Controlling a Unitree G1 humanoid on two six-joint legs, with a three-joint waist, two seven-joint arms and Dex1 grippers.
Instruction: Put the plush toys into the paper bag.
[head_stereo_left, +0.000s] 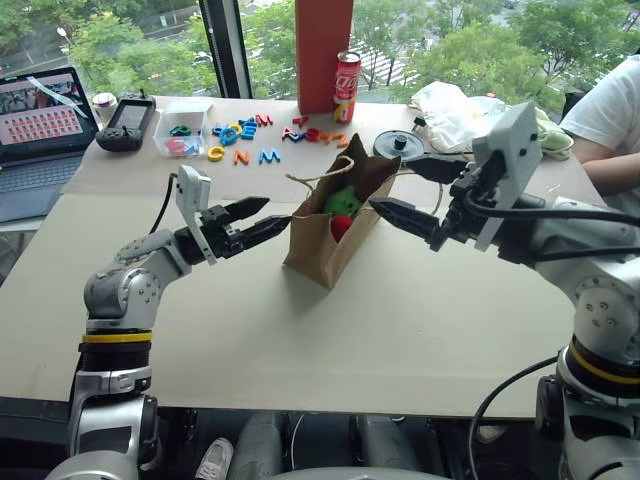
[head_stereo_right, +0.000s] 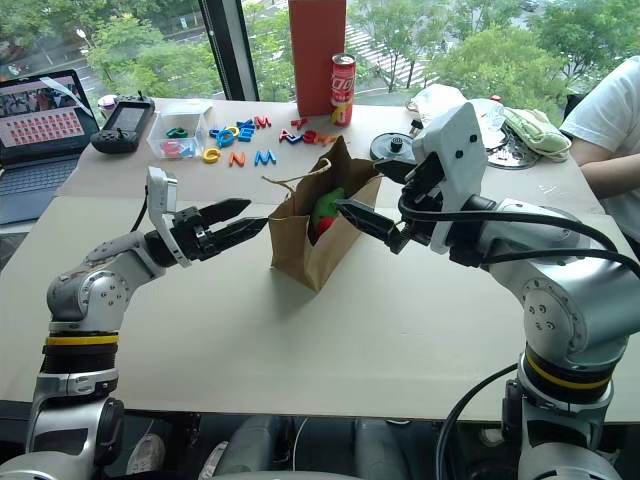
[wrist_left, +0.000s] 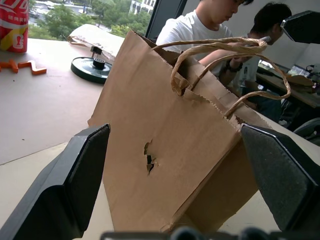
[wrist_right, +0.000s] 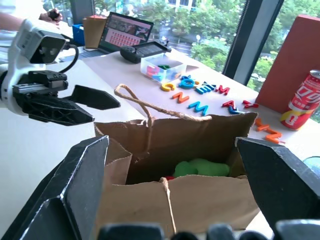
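— Left gripper (head_stereo_left: 250, 220), right gripper (head_stereo_left: 415, 195): status?
— Both spread, empty, flanking the paper bag (head_stereo_left: 325, 235). Bag upright mid-table (head_stereo_left: 300, 340); green toy (head_stereo_left: 343, 201) and red toy (head_stereo_left: 341, 226) inside. Plastic letters (head_stereo_left: 250, 140) beyond.

I hold both arms out level: left gripper (head_stereo_left: 253, 220) spread open, right gripper (head_stereo_left: 417, 192) spread open, pointing toward each other.
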